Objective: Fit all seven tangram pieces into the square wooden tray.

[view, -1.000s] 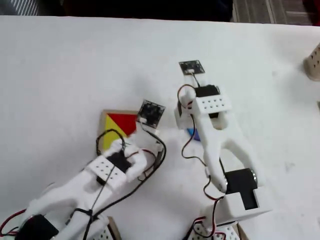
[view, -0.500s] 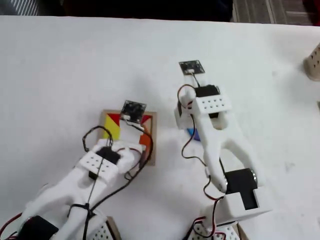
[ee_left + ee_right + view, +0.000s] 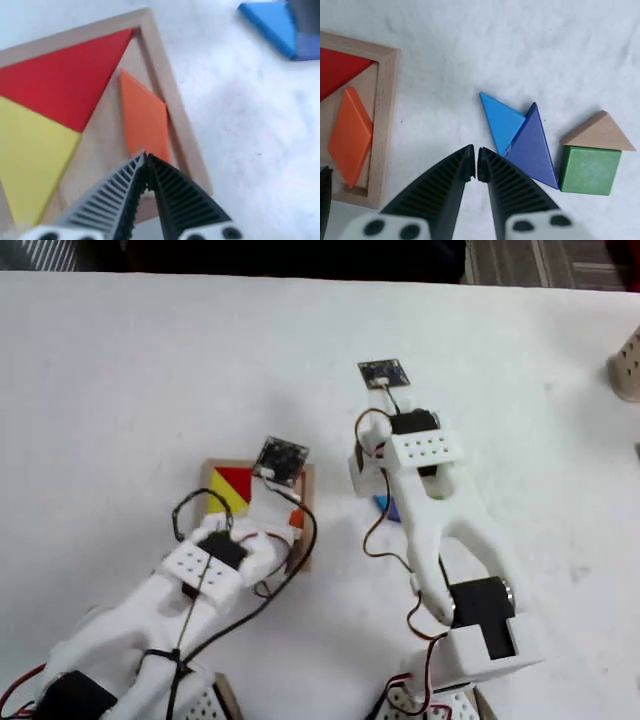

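High view, tray: the square wooden tray (image 3: 222,465) lies under my left arm (image 3: 200,580). A large red triangle (image 3: 235,480) and a large yellow triangle (image 3: 238,502) sit inside it.
High view, right side: my right arm (image 3: 430,510) stands beside the tray, over a blue sliver (image 3: 385,505), probably one of the blue triangles.
Left wrist view, tool: my left gripper (image 3: 146,157) is closed on nothing, with its tips over one end of the flat orange parallelogram (image 3: 145,120).
Left wrist view, placing: the orange piece lies along the rim. Red and yellow meet edge to edge, which I judge leaves room for the rest.
Right wrist view, tool: my right gripper (image 3: 475,162) is pinched together and empty, between the tray and the loose pieces.
Right wrist view, loose pieces: a light blue triangle (image 3: 502,122) touches a dark blue triangle (image 3: 532,150). A plain wooden triangle (image 3: 597,134) lies against a green square block (image 3: 590,170).
Count: three pieces are in the tray and four outside it. That makes five triangles, one parallelogram and one square.
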Tool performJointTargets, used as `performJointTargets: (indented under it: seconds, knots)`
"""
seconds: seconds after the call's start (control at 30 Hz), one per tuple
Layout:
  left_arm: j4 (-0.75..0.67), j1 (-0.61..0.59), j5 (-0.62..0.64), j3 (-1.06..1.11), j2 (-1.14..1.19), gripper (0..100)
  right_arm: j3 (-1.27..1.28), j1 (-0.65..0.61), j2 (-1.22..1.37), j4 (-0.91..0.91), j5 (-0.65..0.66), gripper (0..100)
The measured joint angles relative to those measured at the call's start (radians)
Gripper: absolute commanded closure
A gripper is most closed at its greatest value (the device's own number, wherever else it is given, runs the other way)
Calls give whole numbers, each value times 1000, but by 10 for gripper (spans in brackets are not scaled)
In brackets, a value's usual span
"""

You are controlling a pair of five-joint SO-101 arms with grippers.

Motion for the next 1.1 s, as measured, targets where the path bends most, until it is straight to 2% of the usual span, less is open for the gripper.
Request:
performJointTargets:
  seconds: [0.33,0.53,0.67,0.87,1.1]
  knots:
    - [-118,58,86,0,12,980,-2,100,0,14,-64,974]
    - [-196,60,137,-3,137,980,-2,100,0,21,-64,974]
    - [-173,60,143,-55,219,980,-2,100,0,21,-64,974]
    - [-92,55,146,-72,224,980,-2,100,0,21,-64,974]
    - [21,-75,140,-94,206,980,-2,100,0,21,-64,974]
